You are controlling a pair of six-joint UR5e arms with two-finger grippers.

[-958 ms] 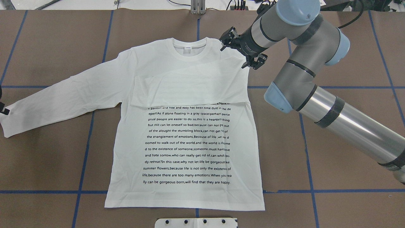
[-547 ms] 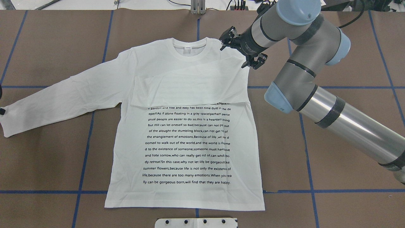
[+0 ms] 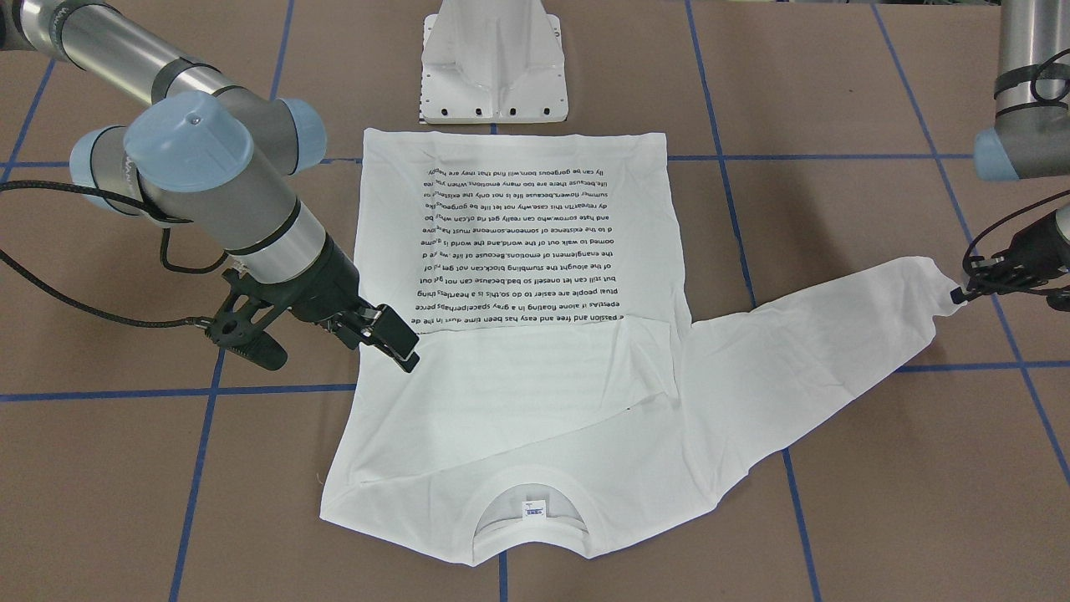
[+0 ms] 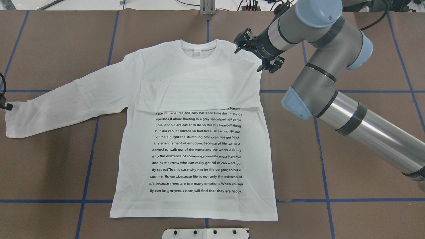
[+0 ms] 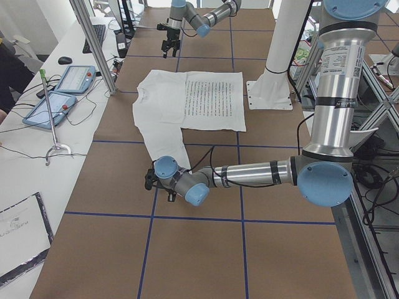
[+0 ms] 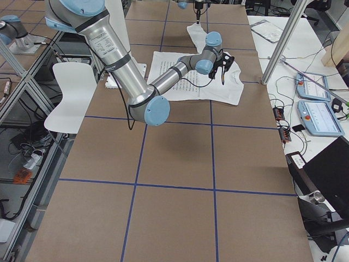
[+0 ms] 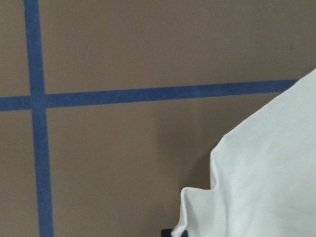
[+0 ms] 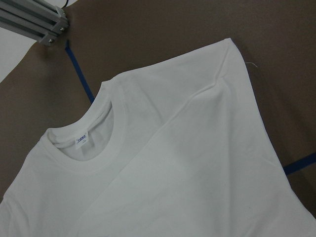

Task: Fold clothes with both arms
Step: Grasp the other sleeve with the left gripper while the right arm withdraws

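The clothes, a white long-sleeved T-shirt (image 4: 196, 149), lie flat with the black text up and the neck label (image 4: 197, 50) at the far side. One sleeve (image 4: 202, 89) is folded across the chest. The other sleeve (image 4: 66, 99) stretches out to the overhead view's left. My left gripper (image 4: 6, 106) (image 3: 960, 294) is shut on that sleeve's cuff, which hangs lifted in the left wrist view (image 7: 266, 177). My right gripper (image 4: 239, 42) (image 3: 397, 343) hovers open over the shirt's shoulder (image 8: 217, 64) beside the collar, holding nothing.
The white pedestal base (image 3: 493, 67) stands just beyond the shirt's hem. An aluminium post (image 4: 207, 6) rises at the far table edge. Blue tape lines (image 4: 89, 149) cross the brown table. A side table with tablets (image 5: 62, 93) runs along the operators' side.
My left gripper has drawn the cuff inward and toward the far side, lifting the sleeve's end. My right gripper has shifted slightly right and away, still above the shoulder.
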